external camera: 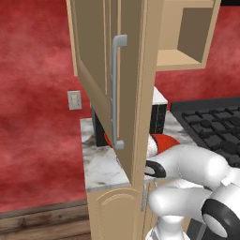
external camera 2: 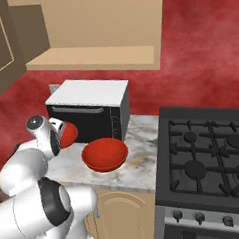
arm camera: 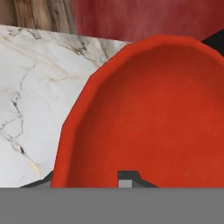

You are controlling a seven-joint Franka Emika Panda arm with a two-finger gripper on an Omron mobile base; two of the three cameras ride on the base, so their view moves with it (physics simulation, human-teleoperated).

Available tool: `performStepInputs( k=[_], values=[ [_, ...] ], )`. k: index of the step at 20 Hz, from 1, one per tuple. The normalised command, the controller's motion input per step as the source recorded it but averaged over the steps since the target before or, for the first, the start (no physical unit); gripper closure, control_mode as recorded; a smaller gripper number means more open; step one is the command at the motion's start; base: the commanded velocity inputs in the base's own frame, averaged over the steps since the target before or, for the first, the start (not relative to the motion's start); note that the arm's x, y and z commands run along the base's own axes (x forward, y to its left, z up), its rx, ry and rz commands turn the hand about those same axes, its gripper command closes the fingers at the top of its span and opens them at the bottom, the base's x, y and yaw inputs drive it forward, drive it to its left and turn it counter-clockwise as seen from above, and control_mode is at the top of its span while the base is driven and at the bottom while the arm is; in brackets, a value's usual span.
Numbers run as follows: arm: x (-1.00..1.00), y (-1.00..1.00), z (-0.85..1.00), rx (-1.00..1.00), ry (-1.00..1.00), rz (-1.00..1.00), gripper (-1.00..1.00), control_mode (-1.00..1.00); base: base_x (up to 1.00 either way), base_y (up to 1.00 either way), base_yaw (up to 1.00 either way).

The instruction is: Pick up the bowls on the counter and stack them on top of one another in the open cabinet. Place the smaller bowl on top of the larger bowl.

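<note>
Nearest the cameras, the white arm (external camera 2: 29, 167) bends low over the counter's (external camera 2: 139, 165) front-left part, its wrist against a red bowl (external camera 2: 67, 133) that stands just in front of the black microwave (external camera 2: 91, 110). In the hand view this bowl (arm camera: 153, 113) lies directly under the camera, mouth open toward the lens; one dark finger tip (arm camera: 127, 178) rises inside the bowl at the near rim, while another dark part shows just outside that rim, so the claw (arm camera: 94, 180) appears to straddle the wall. Whether it has clamped cannot be told. Being round, the bowl has no long axis across the counter; its axis of symmetry seems tilted toward the hand, though how far cannot be told. Which bowl is the wider one is unclear from this angle. Just beside it, toward the stovetop (external camera 2: 208, 151), the second red bowl (external camera 2: 104, 154) sits upright on the marble, mouth up, apart from the first. Behind both stands the microwave against the red wall. Above, the open cabinet (external camera 2: 95, 58) shows its tan shelf; in the left base view its swung door (external camera: 110, 84) with grey bar handle (external camera: 116, 91) hides much of the counter (external camera: 101, 166).
</note>
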Motion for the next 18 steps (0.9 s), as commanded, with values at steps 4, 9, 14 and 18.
performStepInputs(
  k=[4, 9, 14, 18],
  values=[
    [-0.37, -0.12, 0.65, 0.0, 0.03, 0.0, 1.0, -1.0, 0.0, 0.0, 0.0],
    [-0.51, -0.16, 0.61, -0.04, 0.11, 0.0, 1.0, -1.0, 0.0, 0.0, 0.0],
    [-0.6, -0.24, 0.47, -0.05, 0.05, 0.0, 1.0, -1.0, 0.0, 0.0, 0.0],
    [-0.71, -0.26, 0.25, -0.05, -0.01, 0.0, 1.0, -1.0, 0.0, 0.0, 0.0]
  ],
)
